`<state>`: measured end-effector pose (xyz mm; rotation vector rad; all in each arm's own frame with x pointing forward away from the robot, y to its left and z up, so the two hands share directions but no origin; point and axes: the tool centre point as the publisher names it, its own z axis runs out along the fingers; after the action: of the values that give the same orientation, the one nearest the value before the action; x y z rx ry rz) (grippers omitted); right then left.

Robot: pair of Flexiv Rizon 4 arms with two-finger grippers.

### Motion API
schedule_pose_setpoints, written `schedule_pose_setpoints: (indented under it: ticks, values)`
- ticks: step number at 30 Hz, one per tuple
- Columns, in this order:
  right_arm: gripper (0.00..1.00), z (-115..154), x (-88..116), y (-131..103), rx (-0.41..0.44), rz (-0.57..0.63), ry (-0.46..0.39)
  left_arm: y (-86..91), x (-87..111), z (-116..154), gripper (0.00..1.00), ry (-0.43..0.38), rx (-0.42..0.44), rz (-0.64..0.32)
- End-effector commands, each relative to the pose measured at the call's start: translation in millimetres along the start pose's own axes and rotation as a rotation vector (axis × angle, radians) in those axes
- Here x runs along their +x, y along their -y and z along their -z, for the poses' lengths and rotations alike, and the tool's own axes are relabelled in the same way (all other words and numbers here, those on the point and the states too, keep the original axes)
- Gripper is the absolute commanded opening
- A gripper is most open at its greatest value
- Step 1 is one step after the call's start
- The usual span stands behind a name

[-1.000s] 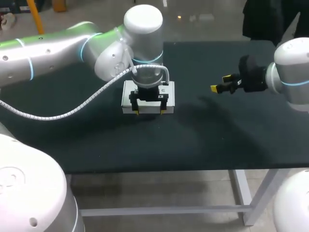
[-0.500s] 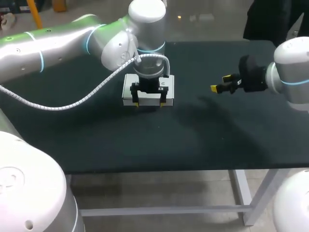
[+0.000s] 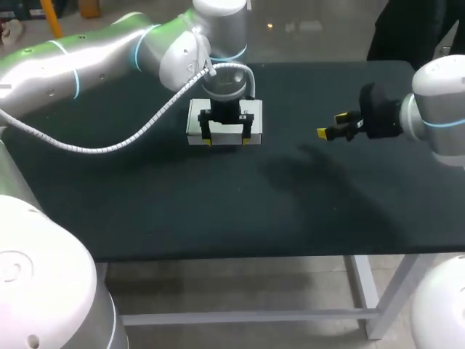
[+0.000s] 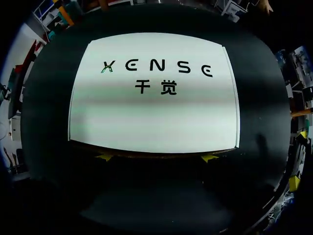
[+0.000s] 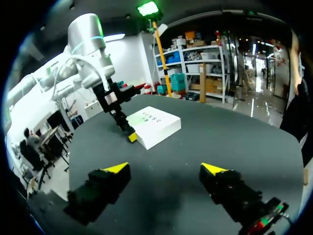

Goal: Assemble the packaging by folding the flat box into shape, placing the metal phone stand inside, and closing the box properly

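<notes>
Left wrist view shows you the white box (image 4: 154,93) lying closed on the table (image 4: 274,122); your left gripper (image 4: 156,157) spreads wide at its near edge, gripping nothing; right gripper (image 5: 165,169) likewise spread, well apart; card looks light, smooth, crushable; pinch opposite side walls gently.

1. The box (image 3: 195,122) is a flat white rectangular carton, folded into shape and closed.
2. It lies flat on the dark table (image 3: 312,196), in the far half and left of the middle, with its long sides running across the table.
3. In the left wrist view the box (image 4: 154,105) shows its broad face turned up, with two lines of black print and a thin seam along one short end.
4. In the right wrist view the box (image 5: 155,123) shows a low side wall with straight edges.
</notes>
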<state>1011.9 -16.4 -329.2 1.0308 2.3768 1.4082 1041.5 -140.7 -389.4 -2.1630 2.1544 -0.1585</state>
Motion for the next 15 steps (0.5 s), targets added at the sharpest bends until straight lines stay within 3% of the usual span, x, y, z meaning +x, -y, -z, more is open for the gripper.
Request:
schedule_pose_setpoints:
  ticks: [1, 15]
  values:
    - [1.0, 1, -1, 1, -0.005, 0.001, -0.007, 19.8, 5.2, -6, 1.0, 0.006, -0.034, 0.013]
    - [1.0, 1, -1, 1, -0.005, 0.001, -0.007, 64.0, -0.1, -8, 1.0, -0.011, -0.04, 0.065]
